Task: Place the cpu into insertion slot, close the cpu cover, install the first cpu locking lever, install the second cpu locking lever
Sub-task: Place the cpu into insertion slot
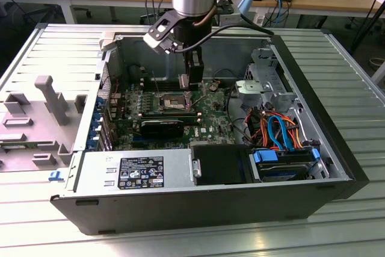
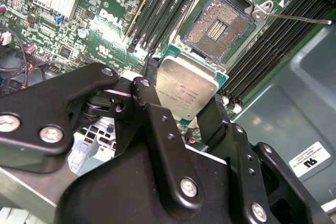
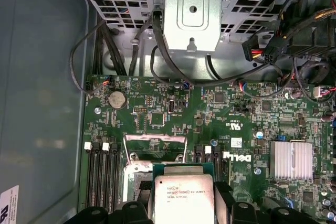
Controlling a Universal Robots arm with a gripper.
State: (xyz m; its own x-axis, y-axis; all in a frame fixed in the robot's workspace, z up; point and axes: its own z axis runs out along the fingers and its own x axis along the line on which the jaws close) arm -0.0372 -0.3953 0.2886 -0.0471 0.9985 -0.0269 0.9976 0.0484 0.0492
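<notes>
Second wrist view, left to right: black claw (image 2: pixel 184 98) clamped on opposite edges of the small flat square silvery-topped cpu (image 2: pixel 188 85). Poised at the near edge of the dark-centred, silver-rimmed square insertion slot (image 2: pixel 218 27) on the green board (image 2: pixel 107 35) (contacts bare). Likely trouble: tilted or off-centre seating, bending contacts. Thin silver cpu cover (image 3: pixel 155 141) raised at the slot's far edge in the first wrist view.
</notes>
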